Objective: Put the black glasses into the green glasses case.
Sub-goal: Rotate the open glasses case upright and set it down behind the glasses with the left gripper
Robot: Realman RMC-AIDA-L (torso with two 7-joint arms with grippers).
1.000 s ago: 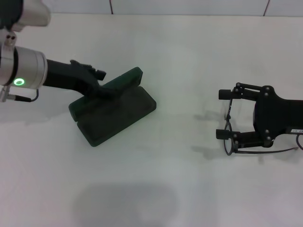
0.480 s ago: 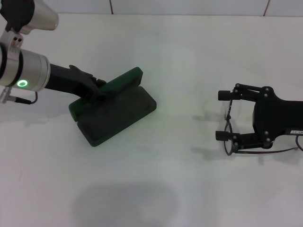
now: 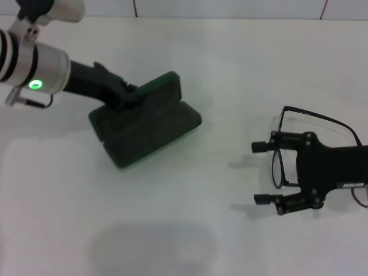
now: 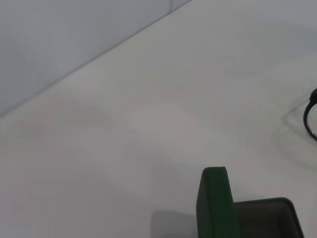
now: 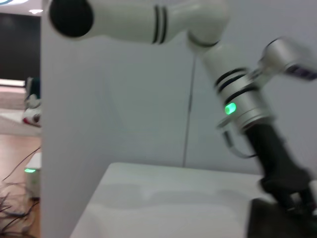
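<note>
The green glasses case (image 3: 150,127) lies open at the left of the table in the head view, its lid (image 3: 162,92) raised. My left gripper (image 3: 131,96) is shut on the lid's edge. The lid (image 4: 215,203) also shows in the left wrist view. The black glasses (image 3: 278,167) lie on the table at the right, one temple arm (image 3: 322,119) stretching to the right. My right gripper (image 3: 262,173) is open, its fingers either side of one lens, with its body covering part of the frame. I cannot tell if it touches the glasses.
The white table (image 3: 218,63) runs back to a tiled wall. In the right wrist view the left arm (image 5: 247,109) with its green light reaches down to the dark case (image 5: 277,220).
The left gripper has dragged the case a little to the right and back. The right gripper has moved nearer and leftward, uncovering the glasses' far temple arm.
</note>
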